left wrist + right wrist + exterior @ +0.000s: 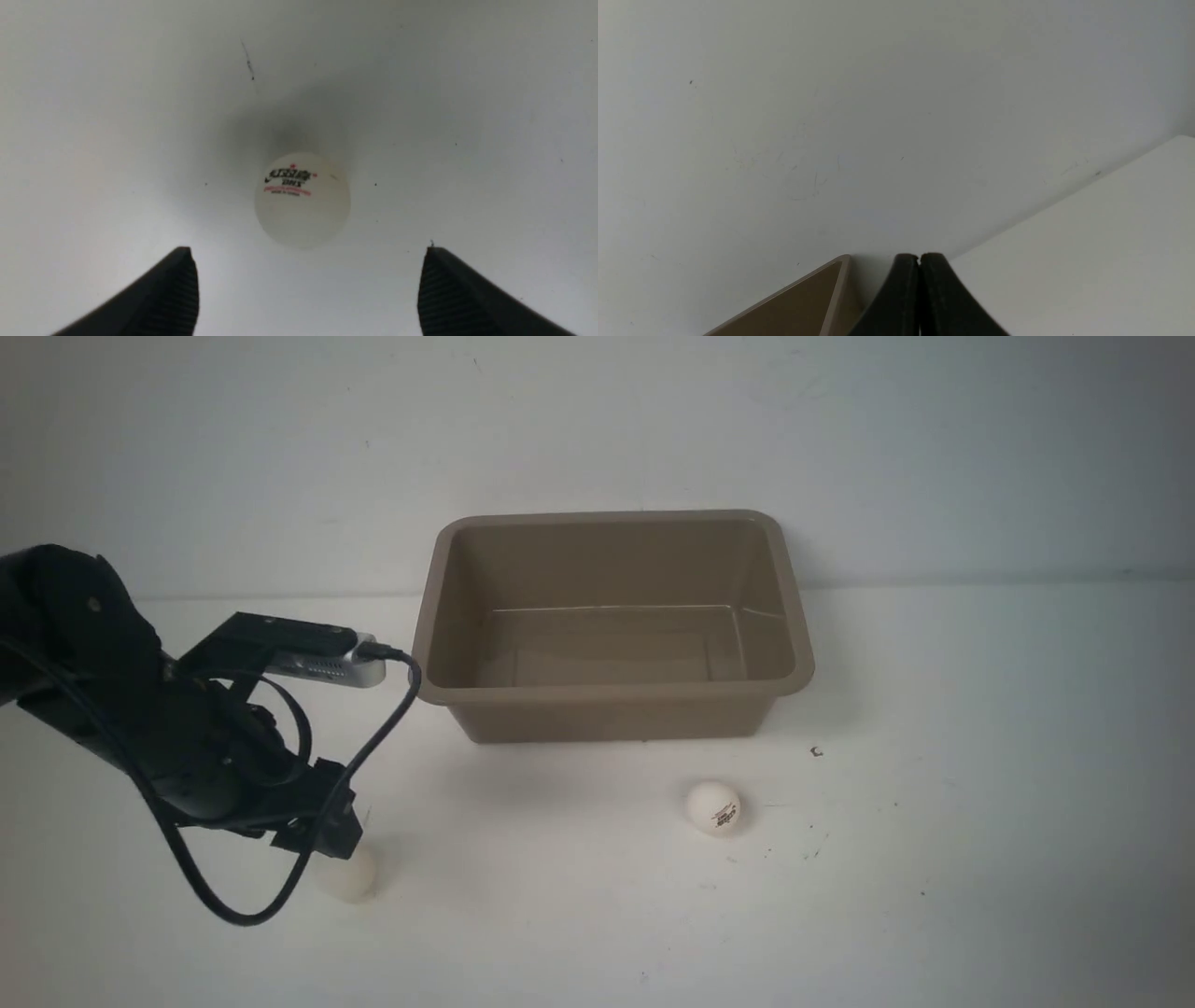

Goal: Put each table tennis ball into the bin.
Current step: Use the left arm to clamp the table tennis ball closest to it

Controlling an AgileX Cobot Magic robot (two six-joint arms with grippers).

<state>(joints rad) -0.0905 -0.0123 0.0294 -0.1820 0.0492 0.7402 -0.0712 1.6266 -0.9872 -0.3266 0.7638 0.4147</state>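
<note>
Fingers of the left gripper stand spread just over the left ball. The right ball lies in front of the bin; the right gripper is pressed together.

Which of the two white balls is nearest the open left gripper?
The small white table tennis ball partly hidden under the left gripper; the other white ball lies alone before the taupe plastic bin.
</note>
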